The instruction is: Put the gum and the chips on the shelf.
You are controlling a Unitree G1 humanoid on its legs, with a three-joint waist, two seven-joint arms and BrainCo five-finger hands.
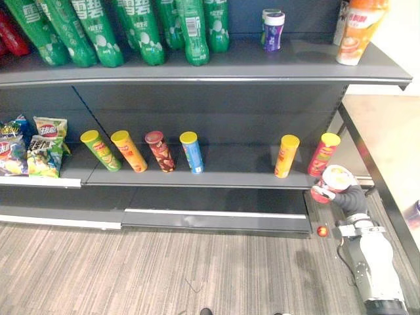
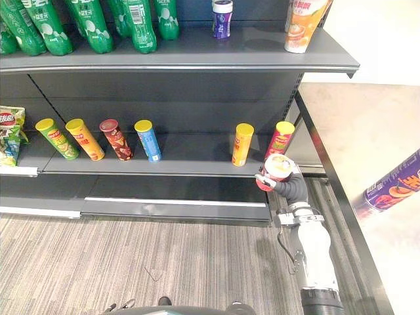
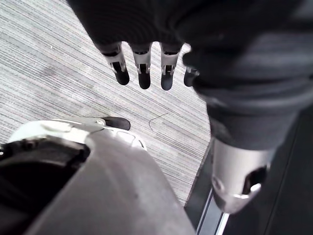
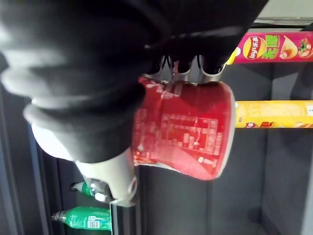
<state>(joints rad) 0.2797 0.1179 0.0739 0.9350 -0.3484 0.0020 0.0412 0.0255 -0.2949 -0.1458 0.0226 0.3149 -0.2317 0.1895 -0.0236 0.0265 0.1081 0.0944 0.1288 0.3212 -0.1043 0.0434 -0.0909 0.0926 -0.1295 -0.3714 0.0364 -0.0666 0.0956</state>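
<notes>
My right hand [image 2: 293,188] is shut on a short red chips tub with a pale lid [image 1: 335,179], its fingers curled round the red wall [image 4: 190,132]. I hold the tub tilted at the right end of the lower shelf [image 1: 230,174], just in front of and below a pink chips can [image 1: 324,153]. A yellow can [image 1: 286,155] stands left of the pink one. The purple gum jar [image 1: 273,29] stands upright on the top shelf [image 1: 262,65]. My left hand [image 3: 142,68] hangs over the striped floor with straight fingers and holds nothing.
Green bottles [image 1: 141,29] crowd the top shelf's left part, and an orange-and-white pack [image 1: 357,29] stands at its right end. Several chips cans [image 1: 159,151] and snack bags [image 1: 33,147] fill the lower shelf's left. A purple can [image 2: 394,187] stands at the right.
</notes>
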